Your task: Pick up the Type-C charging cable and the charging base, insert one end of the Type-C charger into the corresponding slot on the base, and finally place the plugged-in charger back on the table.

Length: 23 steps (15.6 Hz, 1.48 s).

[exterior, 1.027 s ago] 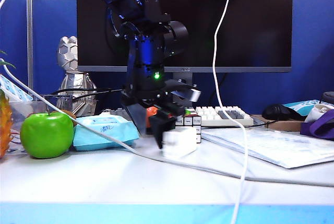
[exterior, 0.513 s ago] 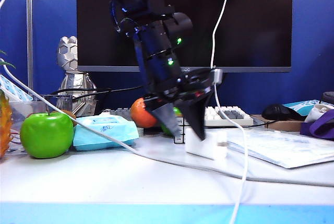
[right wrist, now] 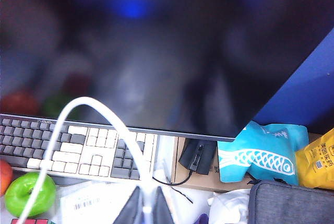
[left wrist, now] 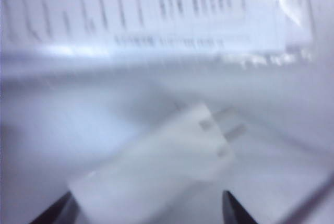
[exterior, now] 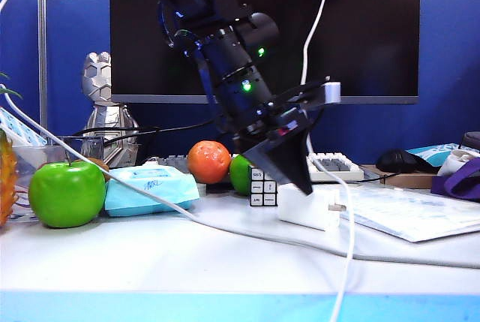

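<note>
Left pincer (exterior: 300, 179) reaches down over the middle of the counter (exterior: 150, 262), its jaws spread around the charging base (exterior: 307, 208), which sits on the surface just right of the puzzle cube (exterior: 262, 185); the blurred left wrist view (left wrist: 146, 203) suggests the block lies between the tips, though contact is hard to confirm. Right pincer (right wrist: 146, 208), above the keyboard (right wrist: 78, 151), is clenched on the Type-C charging cable (right wrist: 94, 109), which hangs as a thin white line past the monitor (exterior: 352, 29) down beside the base's right end.
</note>
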Tool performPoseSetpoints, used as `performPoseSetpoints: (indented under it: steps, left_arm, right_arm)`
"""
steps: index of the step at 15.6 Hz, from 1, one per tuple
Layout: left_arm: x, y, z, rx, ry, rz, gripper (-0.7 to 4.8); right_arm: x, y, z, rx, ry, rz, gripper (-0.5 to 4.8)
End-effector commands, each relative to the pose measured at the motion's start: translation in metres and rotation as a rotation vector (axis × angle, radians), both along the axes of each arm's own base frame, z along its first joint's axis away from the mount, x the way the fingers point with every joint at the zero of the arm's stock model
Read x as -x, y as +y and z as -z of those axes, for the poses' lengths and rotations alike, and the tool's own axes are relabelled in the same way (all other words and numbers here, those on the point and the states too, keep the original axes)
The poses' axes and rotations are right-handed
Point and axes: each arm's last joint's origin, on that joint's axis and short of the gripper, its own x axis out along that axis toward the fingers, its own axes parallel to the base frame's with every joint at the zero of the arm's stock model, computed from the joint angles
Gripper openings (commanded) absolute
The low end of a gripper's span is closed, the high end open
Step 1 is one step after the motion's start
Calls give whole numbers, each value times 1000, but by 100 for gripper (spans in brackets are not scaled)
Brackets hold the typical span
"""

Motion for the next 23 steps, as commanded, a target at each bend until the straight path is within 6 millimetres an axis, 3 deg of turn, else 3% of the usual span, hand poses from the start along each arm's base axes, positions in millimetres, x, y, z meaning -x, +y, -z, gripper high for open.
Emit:
performPoseSetpoints:
  steps: [1,5,7,11,18,21,23]
  left_arm:
    - [-2,-5,-6,55,-26,-18,362]
    - [-1,-5,-7,97,126,-242,362]
    - [1,-3,-6,138,411,-639,363]
    - [2,-3,-4,164,619,-924,362]
    - [3,1,-4,155,706,-1011,368]
    - [8,1,-4,135,789,-903,368]
    - [11,2,-2,97,737,-800,368]
  right_arm:
    - [2,0,-4,-6,-26,-3,-1]
    - [2,0,-4,-6,-26,-3,-1]
    - [2,0,-4,-6,-25,-3,-1]
    - [2,0,-4,-8,-26,-4,-1]
    - [2,0,-4,-20,-23,-29,-1]
    - [2,1,-4,-28,-21,-46,-1]
    - [2,1,-4,-28,-22,-46,-1]
